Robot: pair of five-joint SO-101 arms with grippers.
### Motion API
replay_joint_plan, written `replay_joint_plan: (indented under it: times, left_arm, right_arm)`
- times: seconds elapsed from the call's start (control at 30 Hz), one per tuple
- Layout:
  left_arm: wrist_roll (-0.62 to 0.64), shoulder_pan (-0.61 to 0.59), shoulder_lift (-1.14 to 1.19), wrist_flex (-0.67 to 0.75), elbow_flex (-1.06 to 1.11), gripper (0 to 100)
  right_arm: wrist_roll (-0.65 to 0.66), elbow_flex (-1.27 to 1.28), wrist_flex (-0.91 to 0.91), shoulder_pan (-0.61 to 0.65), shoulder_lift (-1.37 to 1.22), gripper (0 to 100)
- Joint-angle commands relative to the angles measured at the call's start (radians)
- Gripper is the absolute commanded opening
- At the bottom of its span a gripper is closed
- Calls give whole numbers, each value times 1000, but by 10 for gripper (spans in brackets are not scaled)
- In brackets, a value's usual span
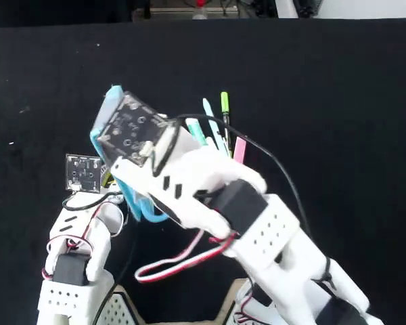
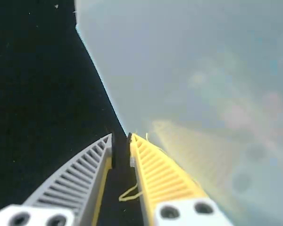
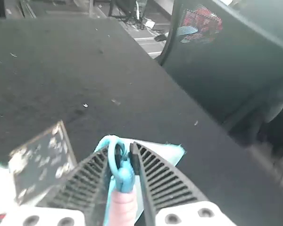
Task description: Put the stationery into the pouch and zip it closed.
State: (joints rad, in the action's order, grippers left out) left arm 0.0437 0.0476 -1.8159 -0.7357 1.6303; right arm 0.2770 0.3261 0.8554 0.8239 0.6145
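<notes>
A light blue pouch (image 1: 106, 114) is held up off the table, left of the middle, largely under my right arm. In the left wrist view its translucent wall (image 2: 188, 70) is close up, with blurred pinkish shapes showing through it. My left gripper (image 2: 120, 137) is nearly shut at the pouch's edge. My right gripper (image 3: 120, 148) is shut on the blue zipper pull ring (image 3: 117, 162), and a pouch corner (image 3: 170, 150) lies just beyond its tips. A green pen (image 1: 224, 103), a teal pen (image 1: 208, 112) and a pink one (image 1: 240, 149) stick out from behind the right arm.
The table top (image 1: 325, 88) is black cloth, open to the right and at the back. The left arm's camera board (image 3: 37, 160) sits close beside my right gripper. A dark chair (image 3: 226, 56) stands past the table's far edge.
</notes>
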Motion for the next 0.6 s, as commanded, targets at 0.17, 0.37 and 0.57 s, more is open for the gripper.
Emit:
replay_joint_plan:
  times: [0.17, 0.37, 0.57]
  left_arm:
    - [103, 87, -5, 21, -16, 77]
    - [106, 87, -5, 23, -25, 77]
    - [100, -145, -5, 0, -119, 77]
  right_arm:
    - [-199, 7, 49, -18, 59, 11]
    - [-106, 7, -77, -5, 56, 11]
    - [0, 8, 20, 48, 56, 11]
